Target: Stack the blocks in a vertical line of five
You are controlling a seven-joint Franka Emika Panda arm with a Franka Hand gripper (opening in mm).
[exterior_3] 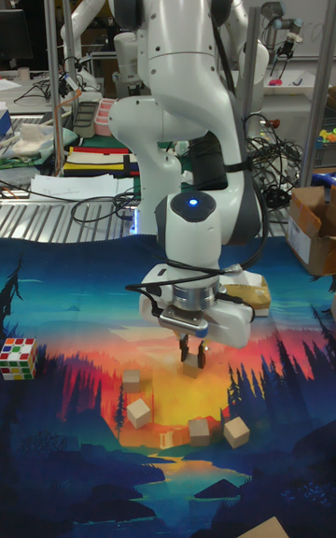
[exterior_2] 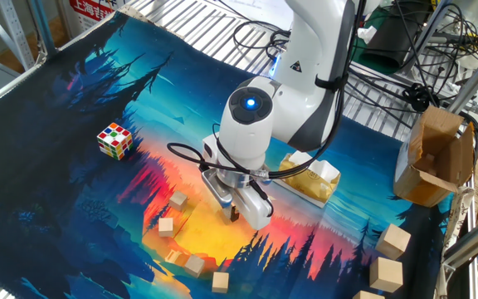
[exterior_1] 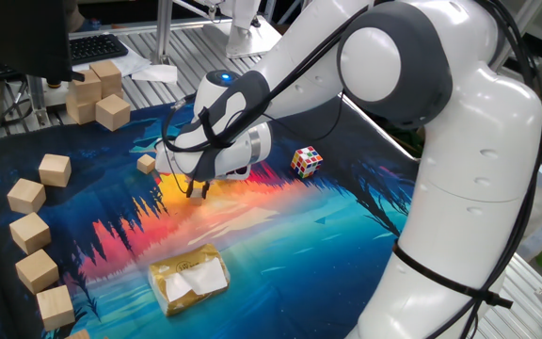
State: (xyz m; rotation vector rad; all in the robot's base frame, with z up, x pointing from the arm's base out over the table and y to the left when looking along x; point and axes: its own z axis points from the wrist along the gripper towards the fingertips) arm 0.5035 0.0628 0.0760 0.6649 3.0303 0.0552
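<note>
My gripper (exterior_3: 193, 352) points straight down over the orange patch of the mat, its fingers closed on one tiny tan block (exterior_3: 191, 368) that sits at or just above the mat. In the other fixed view the gripper (exterior_2: 233, 214) has that block mostly hidden between its fingers. Several more blocks lie loose close by: one (exterior_2: 178, 200) and another (exterior_2: 166, 226) to its left, and two (exterior_2: 194, 265) (exterior_2: 220, 281) nearer the front edge. In one fixed view the gripper (exterior_1: 197, 188) hangs right of a single visible block (exterior_1: 146, 163); the arm hides the others.
A multicoloured puzzle cube (exterior_2: 114, 140) sits left of the arm. A yellow-tan packet (exterior_2: 309, 178) lies just behind the gripper. Larger pale wooden cubes (exterior_1: 26, 196) line one mat edge, with more (exterior_2: 392, 241) near a cardboard box (exterior_2: 434, 158).
</note>
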